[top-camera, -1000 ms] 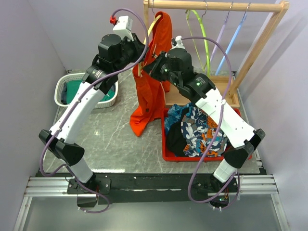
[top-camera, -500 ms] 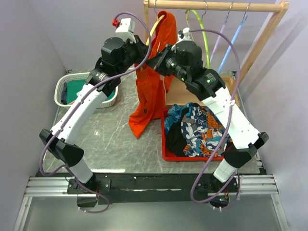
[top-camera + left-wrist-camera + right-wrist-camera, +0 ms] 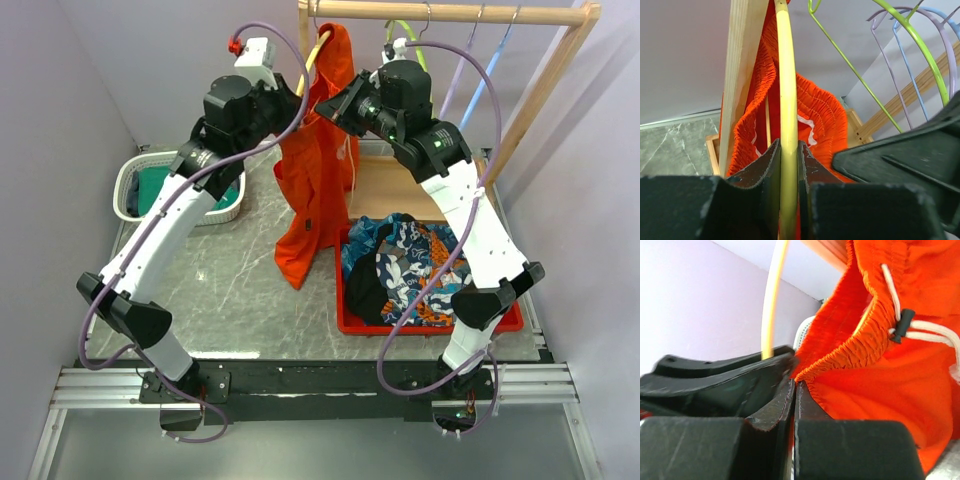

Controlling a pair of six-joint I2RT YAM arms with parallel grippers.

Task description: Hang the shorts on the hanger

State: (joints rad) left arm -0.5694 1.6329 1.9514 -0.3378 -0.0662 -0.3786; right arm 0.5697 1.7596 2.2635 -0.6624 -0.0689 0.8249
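The orange shorts (image 3: pixel 318 170) hang from the rail's left end, draped over the yellow hanger (image 3: pixel 312 62), one leg reaching down to the table. My left gripper (image 3: pixel 290 105) is shut on the hanger's yellow arm (image 3: pixel 787 100), which runs up between its fingers, with gathered waistband (image 3: pixel 820 115) behind it. My right gripper (image 3: pixel 325 108) is shut on the elastic waistband edge (image 3: pixel 840 357) just beside the left gripper. The shorts' orange cloth (image 3: pixel 900 390) and white drawstring (image 3: pixel 920 332) fill the right wrist view; the hanger (image 3: pixel 771 300) rises at the left.
A wooden rack (image 3: pixel 450 12) carries a lime green hanger (image 3: pixel 420 60), a lilac one (image 3: pixel 455 75) and a blue one (image 3: pixel 490 70). A red tray (image 3: pixel 350 320) holds patterned garments (image 3: pixel 410 270). A white basket (image 3: pixel 130 185) with green cloth stands at the left.
My right gripper has risen toward the rail, carrying the waistband up along the hanger. The shorts hang about as high as before. The left gripper has kept its hold and barely moved.
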